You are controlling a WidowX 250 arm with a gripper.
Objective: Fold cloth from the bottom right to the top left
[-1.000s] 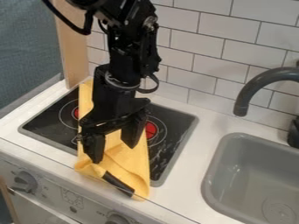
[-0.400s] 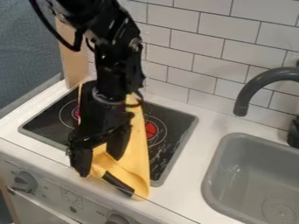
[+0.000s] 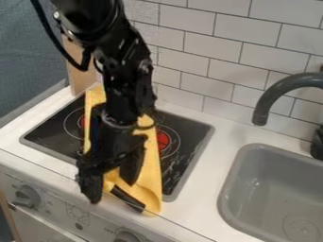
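One shift stands out: the black gripper (image 3: 112,192) has been carried to the left and toward the near edge of the counter (image 3: 193,201), and since the latest earlier view it has been brought slightly nearer again. Its fingers are held apart, one above the near left part of the cloth's outline and one over its middle, and nothing is seen to be pinched. The yellow cloth (image 3: 151,176) is laid lengthwise over the stovetop (image 3: 187,163), from the far left to the near counter edge, with the right burner (image 3: 163,140) left bare beside it. Its near right corner, by the dark strip (image 3: 128,198), has been left where it was, as has the far end. Near the fingers the fabric is rumpled and curled up, and the near left portion, plain to see a second ago, is now largely hidden behind the gripper. How far that portion has been moved cannot be told. For the task, the corner to be folded is judged to be still unlifted, so little progress can be credited. A grip on the near right corner, followed by a lift toward the far left, would seem to be called for; if the fingers are closed where they are, the loose middle may be bunched instead.
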